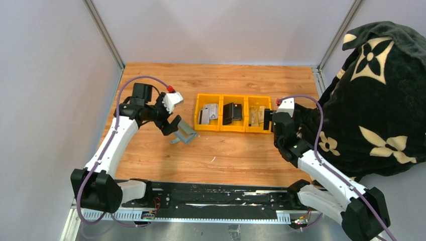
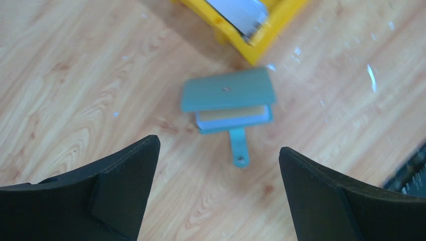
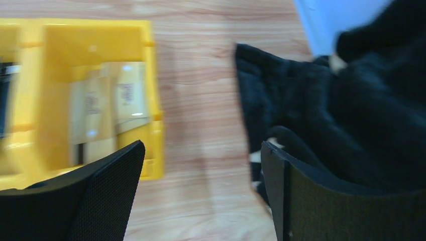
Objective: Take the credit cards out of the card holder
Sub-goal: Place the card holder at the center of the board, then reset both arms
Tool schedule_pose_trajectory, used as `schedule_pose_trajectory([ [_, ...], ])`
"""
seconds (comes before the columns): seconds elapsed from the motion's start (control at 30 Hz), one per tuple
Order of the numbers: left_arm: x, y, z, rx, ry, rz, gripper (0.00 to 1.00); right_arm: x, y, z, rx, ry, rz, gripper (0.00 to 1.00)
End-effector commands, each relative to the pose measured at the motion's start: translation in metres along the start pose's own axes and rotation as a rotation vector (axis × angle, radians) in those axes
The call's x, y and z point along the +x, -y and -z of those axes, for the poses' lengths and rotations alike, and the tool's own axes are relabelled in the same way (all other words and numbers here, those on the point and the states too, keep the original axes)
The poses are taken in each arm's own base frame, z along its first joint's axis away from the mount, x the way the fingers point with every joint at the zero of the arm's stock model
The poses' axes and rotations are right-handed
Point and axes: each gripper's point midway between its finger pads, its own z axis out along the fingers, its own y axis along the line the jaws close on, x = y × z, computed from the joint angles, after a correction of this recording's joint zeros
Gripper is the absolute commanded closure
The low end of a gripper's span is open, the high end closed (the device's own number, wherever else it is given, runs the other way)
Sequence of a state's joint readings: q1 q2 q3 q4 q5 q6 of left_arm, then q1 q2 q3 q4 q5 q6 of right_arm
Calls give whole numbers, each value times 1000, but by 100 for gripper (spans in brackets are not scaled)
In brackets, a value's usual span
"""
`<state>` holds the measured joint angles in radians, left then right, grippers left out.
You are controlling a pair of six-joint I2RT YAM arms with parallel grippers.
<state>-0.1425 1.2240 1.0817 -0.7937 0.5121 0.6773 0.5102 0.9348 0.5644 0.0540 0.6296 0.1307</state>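
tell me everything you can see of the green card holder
The card holder is a small flat rectangle, sage green. Its flap carries a stud; a strap with a snap sticks out from the open edge, where a tan card and pale layers show. It seems to lie on the wooden table, near the yellow bin, clear of the open left gripper.

Quick count: one green holder (image 2: 228,93), with one tan card (image 2: 233,111) edge peeking out of it, as far as I can tell. One yellow bin (image 1: 233,129), three compartments. Three piles in there: silver cards (image 1: 208,113), black cards (image 1: 232,112), tan cards (image 1: 257,114), maybe two or three each, too blurry to pin down. One black blanket (image 1: 377,100) with cream flowers. Two arms, so one left end effector (image 2: 218,148) and one right end effector (image 3: 202,148). One desk (image 1: 226,155).
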Motion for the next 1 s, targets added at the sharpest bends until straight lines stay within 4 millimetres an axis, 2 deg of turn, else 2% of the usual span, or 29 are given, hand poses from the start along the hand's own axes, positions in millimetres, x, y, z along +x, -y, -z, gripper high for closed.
schedule_pose_trajectory([
  [0.0, -15, -42, -4, -115, 165, 171, 0, 5, 63, -6, 295, 38, -15, 11],
  [0.1, -7, -78, -15, -269, 253, 257, 0, 23, 83, -10, 374, 39, -87, 11],
  [0.17, 7, -96, -21, -353, 301, 315, 0, 34, 93, -13, 414, 52, -122, 11],
  [0.37, 39, -107, -48, -459, 388, 386, 0, 60, 116, -19, 541, 81, -179, 11],
  [0.4, 37, -110, -48, -483, 429, 370, 0, 59, 118, -20, 544, 113, -202, 11],
  [0.53, 59, -122, -48, -571, 439, 416, 0, 78, 125, -24, 545, 112, -180, 11],
  [0.67, 71, -123, -49, -626, 458, 439, 0, 76, 121, -36, 478, 112, -157, 11],
  [0.8, 75, -122, -41, -671, 501, 444, 0, 80, 120, -47, 447, 118, -153, 11],
  [0.9, 77, -115, -27, -737, 571, 427, 0, 75, 104, -58, 342, 137, -72, 11],
  [0.97, 87, -103, -23, -771, 588, 405, 0, 73, 76, -64, 168, 143, -12, 11],
])
